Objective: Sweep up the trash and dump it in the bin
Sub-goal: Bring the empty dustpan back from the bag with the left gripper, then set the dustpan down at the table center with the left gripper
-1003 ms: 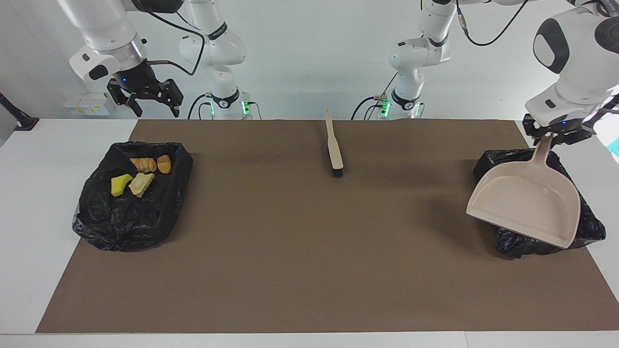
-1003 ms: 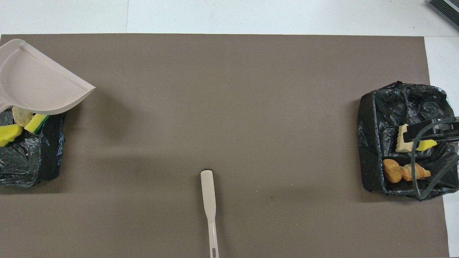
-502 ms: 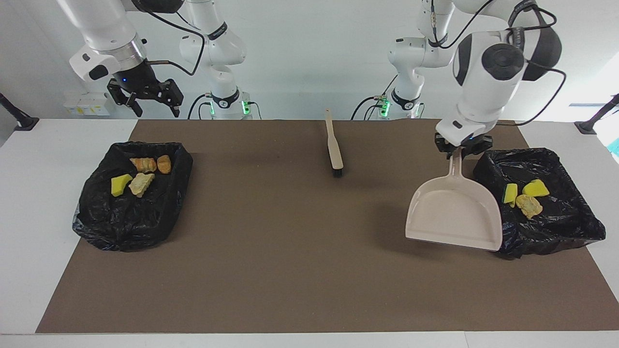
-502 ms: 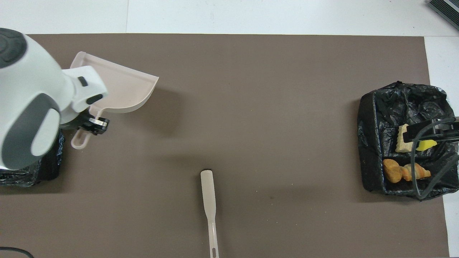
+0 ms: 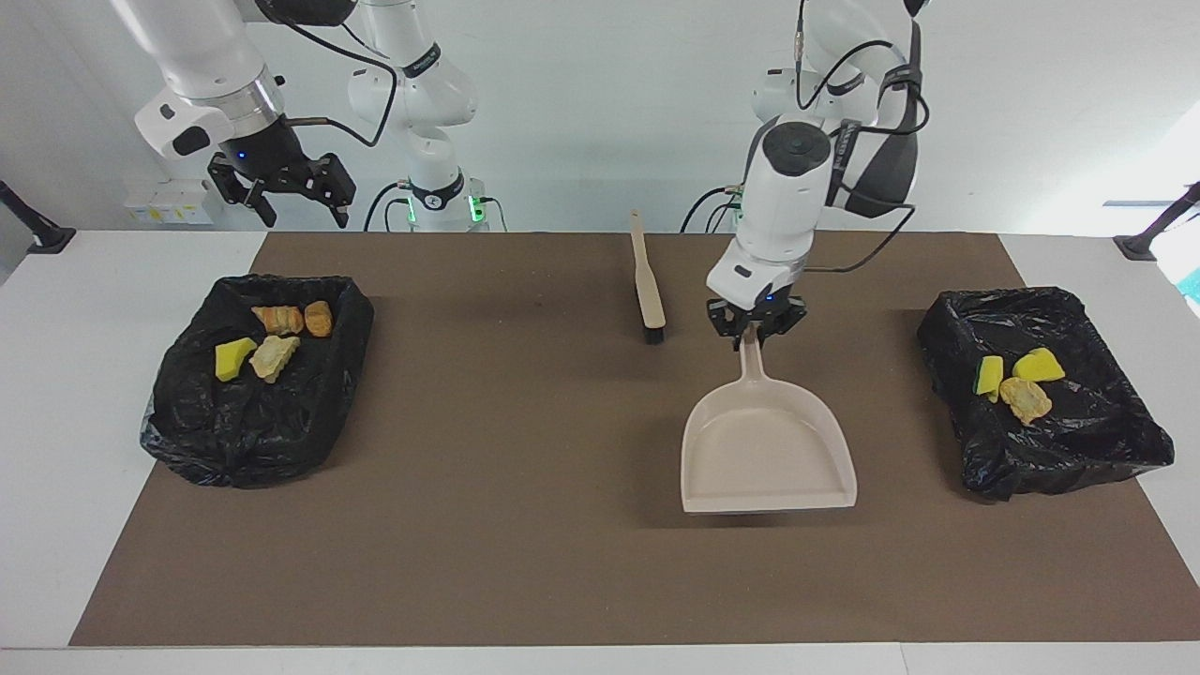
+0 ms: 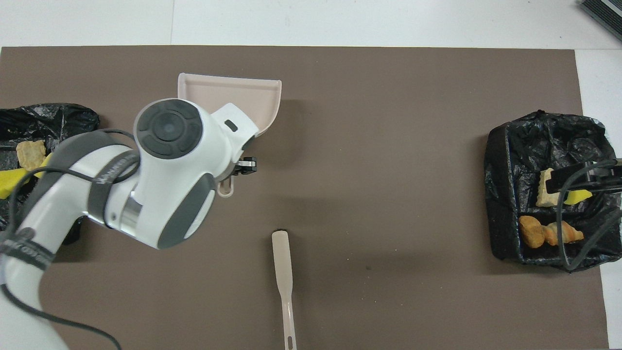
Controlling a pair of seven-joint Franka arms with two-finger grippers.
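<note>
My left gripper (image 5: 753,330) is shut on the handle of the beige dustpan (image 5: 767,450), which is empty and held low over the middle of the mat, beside the beige brush (image 5: 647,281). In the overhead view the dustpan (image 6: 233,92) is partly hidden under my left arm. Three trash pieces (image 5: 1017,380) lie in the black-lined bin (image 5: 1078,450) at the left arm's end. Several more trash pieces (image 5: 275,342) lie in the black-lined bin (image 5: 234,450) at the right arm's end. My right gripper (image 5: 292,208) waits open and empty, raised over that bin.
The brush (image 6: 283,272) lies on the brown mat (image 5: 525,525) near the robots, handle toward them. White table (image 5: 56,422) borders the mat. In the overhead view both bins (image 6: 500,170) (image 6: 48,114) sit at the mat's ends.
My left arm has carried the empty dustpan from over the bin at its end to the mat's middle and lowered it. The right arm has not moved.
</note>
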